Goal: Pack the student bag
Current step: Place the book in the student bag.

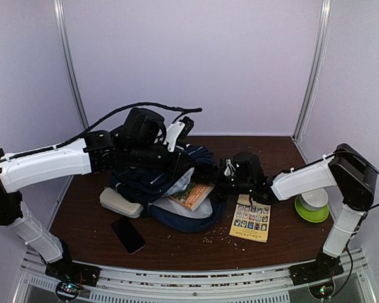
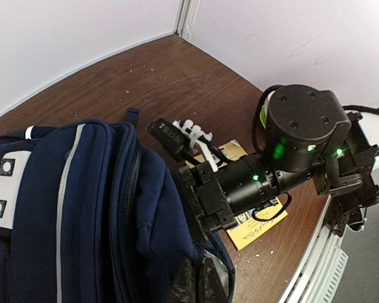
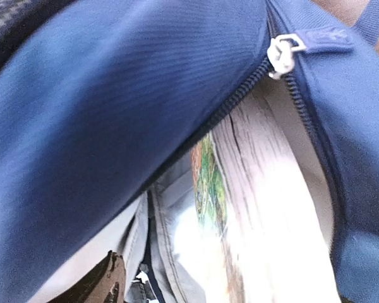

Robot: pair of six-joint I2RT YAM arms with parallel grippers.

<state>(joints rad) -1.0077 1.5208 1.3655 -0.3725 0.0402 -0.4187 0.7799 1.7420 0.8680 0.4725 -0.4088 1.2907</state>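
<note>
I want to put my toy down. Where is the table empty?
Bare wood: the front edge between phone and yellow booklet, and the back right corner behind the green bowl. Crowded around the student bag and beige pouch.

the left arm (image 1: pixel 44 165) and right arm (image 1: pixel 303 180) are showing white shells over black joints. a black cable (image 1: pixel 132 108) is arching off the left one. green lights are glowing on the right's black wrist (image 2: pixel 300 123). the left tool (image 2: pixel 196 281) is showing dark fingers.
</note>
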